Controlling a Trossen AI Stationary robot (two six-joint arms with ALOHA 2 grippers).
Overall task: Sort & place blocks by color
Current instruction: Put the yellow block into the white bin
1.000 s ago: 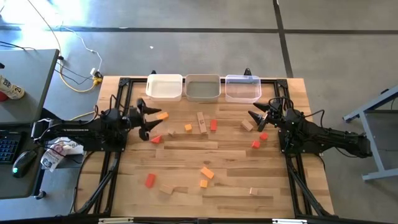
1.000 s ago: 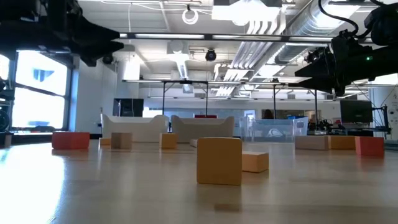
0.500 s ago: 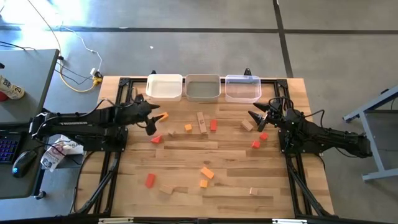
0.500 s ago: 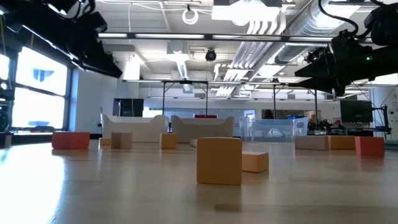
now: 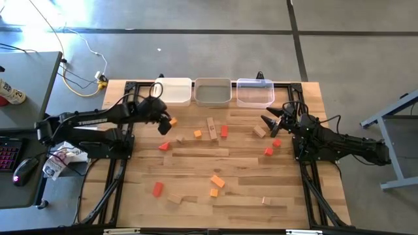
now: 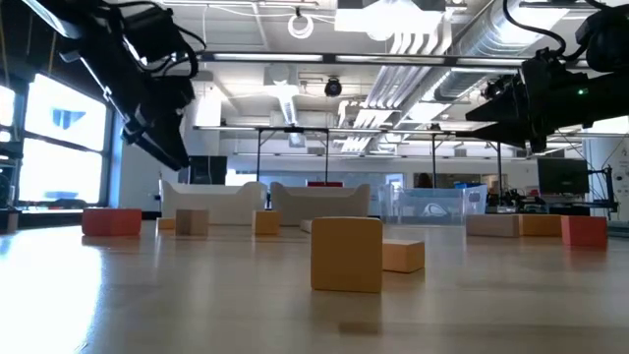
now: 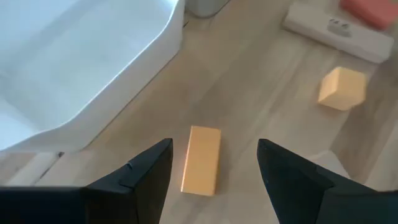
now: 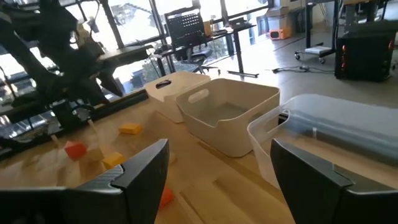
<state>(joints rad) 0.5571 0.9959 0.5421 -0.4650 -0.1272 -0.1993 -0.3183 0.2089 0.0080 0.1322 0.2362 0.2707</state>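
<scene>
The left gripper hangs with its two dark fingers spread apart, holding nothing, directly above a flat orange wooden bar that lies on the butcher-block wooden table. That bar sits just in front of the white plastic bin, close to its near corner but not touching it. A small orange wooden cube rests farther out from the white bin, near a long pale natural-wood bar and a red block beside it. A red wedge lies a little nearer the table's middle than the orange bar.

Next to the white bin stand a grey plastic bin and then a clear plastic bin, all in a row along the far edge.

The right gripper waits above the table in front of the clear bin, its fingers also apart and empty, near a pale wooden block and two small red blocks. More orange, red and pale pieces are scattered well away from the bins toward the near edge.
</scene>
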